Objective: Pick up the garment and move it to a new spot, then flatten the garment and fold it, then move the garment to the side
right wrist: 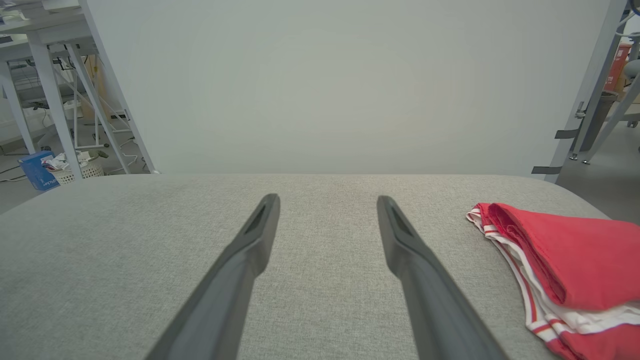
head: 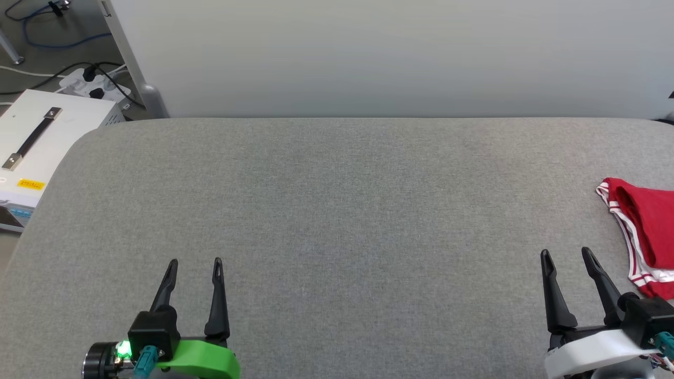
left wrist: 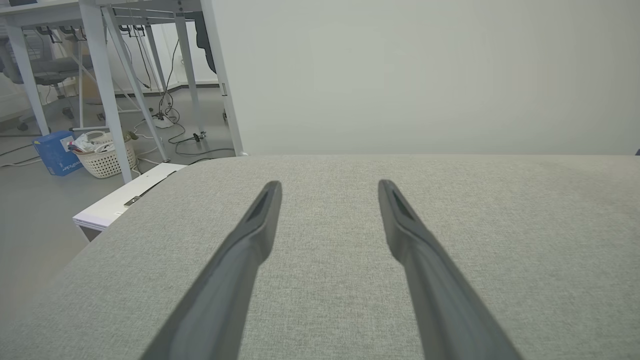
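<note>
Two sets of jaws are standing apart, empty: left gripper (head: 195,261), right gripper (head: 566,251). The garment (head: 645,231) is lying folded at the grey padded table's (head: 337,210) right edge, near the right gripper. Judging it light, limp, unslippery; pinching the striped trim (right wrist: 527,295) looks best.

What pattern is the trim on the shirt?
Red-and-white stripes on the shirt; clearest in the right wrist view.

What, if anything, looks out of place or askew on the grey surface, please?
Nothing: the red garment lies folded at the right edge of the surface. Nothing looks spilled or damaged.
</note>
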You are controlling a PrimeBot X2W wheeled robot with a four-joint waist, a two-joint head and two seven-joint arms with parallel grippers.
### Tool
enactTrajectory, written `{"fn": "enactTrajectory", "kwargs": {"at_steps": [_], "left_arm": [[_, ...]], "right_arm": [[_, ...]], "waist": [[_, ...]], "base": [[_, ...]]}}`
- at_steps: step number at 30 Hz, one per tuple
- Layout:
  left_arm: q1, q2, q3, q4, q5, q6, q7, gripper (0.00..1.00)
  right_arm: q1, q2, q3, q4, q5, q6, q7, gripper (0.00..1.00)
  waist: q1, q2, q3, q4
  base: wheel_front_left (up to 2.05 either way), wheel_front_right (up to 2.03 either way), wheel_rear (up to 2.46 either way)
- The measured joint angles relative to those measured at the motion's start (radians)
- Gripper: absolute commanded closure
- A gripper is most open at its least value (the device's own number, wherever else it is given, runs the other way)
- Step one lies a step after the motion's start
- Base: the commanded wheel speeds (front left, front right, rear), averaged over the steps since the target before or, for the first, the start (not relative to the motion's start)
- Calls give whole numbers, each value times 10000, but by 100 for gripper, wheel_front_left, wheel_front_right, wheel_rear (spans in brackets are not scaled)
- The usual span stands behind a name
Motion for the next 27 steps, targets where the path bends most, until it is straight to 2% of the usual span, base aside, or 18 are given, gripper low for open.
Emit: {"fn": "enactTrajectory", "kwargs": {"at_steps": [7,8,27], "left_arm": [[28,-13,6,113,0,-29,0,0],[27,-12,8,127,4,-29,4,100],[16,-13,25,69,15,-29,295,100]], "right_arm": [[76,2,-6,-15,-2,0,0,0],[76,2,-4,-13,0,0,0,100],[72,59,4,-12,-148,0,290,100]], "waist": [[0,0,23,41],[0,0,28,46],[0,0,20,22]], "base": [[0,0,0],[0,0,0],[0,0,0]]}}
